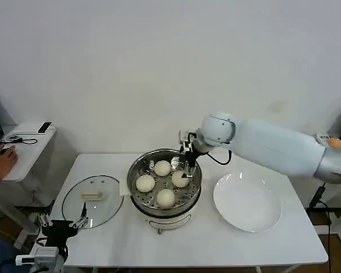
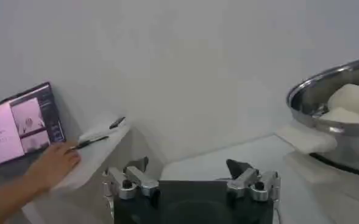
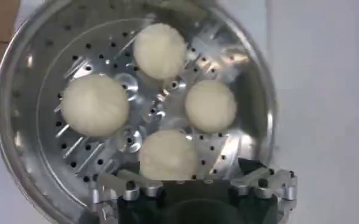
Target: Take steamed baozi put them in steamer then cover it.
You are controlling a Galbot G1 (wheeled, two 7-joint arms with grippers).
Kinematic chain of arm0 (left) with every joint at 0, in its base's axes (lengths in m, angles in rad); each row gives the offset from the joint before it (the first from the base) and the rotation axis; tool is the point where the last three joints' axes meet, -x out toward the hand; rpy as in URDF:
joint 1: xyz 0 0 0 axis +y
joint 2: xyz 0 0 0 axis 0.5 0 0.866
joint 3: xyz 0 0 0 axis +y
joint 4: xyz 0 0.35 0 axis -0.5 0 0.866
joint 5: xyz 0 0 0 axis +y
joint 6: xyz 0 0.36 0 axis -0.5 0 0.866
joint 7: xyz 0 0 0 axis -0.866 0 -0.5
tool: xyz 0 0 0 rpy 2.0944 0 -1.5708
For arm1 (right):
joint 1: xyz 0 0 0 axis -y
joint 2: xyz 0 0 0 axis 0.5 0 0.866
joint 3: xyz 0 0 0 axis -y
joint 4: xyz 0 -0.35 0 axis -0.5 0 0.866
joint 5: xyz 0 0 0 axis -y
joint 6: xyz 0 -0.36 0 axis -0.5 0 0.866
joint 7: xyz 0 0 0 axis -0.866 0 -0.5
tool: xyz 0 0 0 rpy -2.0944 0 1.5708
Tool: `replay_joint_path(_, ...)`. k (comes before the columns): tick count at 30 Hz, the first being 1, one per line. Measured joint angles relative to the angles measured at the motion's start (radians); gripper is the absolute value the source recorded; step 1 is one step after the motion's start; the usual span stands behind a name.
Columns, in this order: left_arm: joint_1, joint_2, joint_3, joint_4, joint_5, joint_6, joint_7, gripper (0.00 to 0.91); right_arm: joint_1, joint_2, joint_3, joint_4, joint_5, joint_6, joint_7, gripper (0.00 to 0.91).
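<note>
While four smooth cream-white steamed baozi (image 1: 162, 168) sit apart on the perforated tray of the round shiny steel steamer (image 1: 137, 168) mid-table, the right gripper (image 1: 188, 166) hovers wide open above one. Left gripper (image 1: 62, 222) waits open beside the round glass lid (image 1: 92, 201); flat white plate (image 1: 247, 202) lies right.

Bright, even light with soft shadows; glare glints on the steamer (image 3: 45, 73) tray, and the left wrist view is hazy and soft.

Head view high, frontal; right wrist close above steamer (image 3: 136, 103).
</note>
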Motion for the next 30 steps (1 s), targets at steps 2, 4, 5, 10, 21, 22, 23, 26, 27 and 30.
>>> replay_joint_path(2,-0.002,-0.002,0.001,0.005,0.000,-0.001,0.000,0.907,-0.036,-0.032,0.042,0.031,0.015,0.021,0.066,0.907)
replay_joint_path(4,-0.004,-0.004,0.003,0.009,0.003,-0.005,0.001,0.907,-0.088,-0.063,0.095,0.064,0.024,0.044,0.134,0.907)
replay_joint_path(5,-0.003,-0.004,0.005,0.012,0.005,-0.007,0.002,0.907,-0.125,-0.080,0.133,0.083,0.026,0.060,0.174,0.907)
replay_joint_path(10,0.000,-0.004,0.012,0.022,0.018,-0.018,0.009,0.907,-0.361,-0.123,0.355,0.172,0.014,0.142,0.348,0.907)
replay_joint_path(21,-0.002,-0.011,0.021,0.035,0.047,-0.048,0.006,0.907,-0.999,-0.036,0.974,0.303,-0.187,0.340,0.520,0.907)
replay_joint_path(22,-0.001,-0.011,0.024,0.038,0.052,-0.052,0.007,0.907,-1.051,-0.014,1.028,0.312,-0.210,0.354,0.521,0.907)
replay_joint_path(23,0.001,-0.010,0.027,0.041,0.057,-0.056,0.007,0.907,-1.100,0.009,1.080,0.321,-0.233,0.368,0.521,0.907)
replay_joint_path(26,0.005,-0.007,0.037,0.050,0.075,-0.071,0.006,0.907,-1.245,0.087,1.236,0.347,-0.298,0.412,0.514,0.907)
replay_joint_path(27,0.005,-0.005,0.039,0.052,0.083,-0.077,0.006,0.907,-1.292,0.115,1.288,0.358,-0.316,0.427,0.510,0.907)
replay_joint_path(30,0.001,-0.002,0.039,0.060,0.118,-0.095,0.006,0.907,-1.420,0.190,1.425,0.388,-0.360,0.471,0.500,0.907)
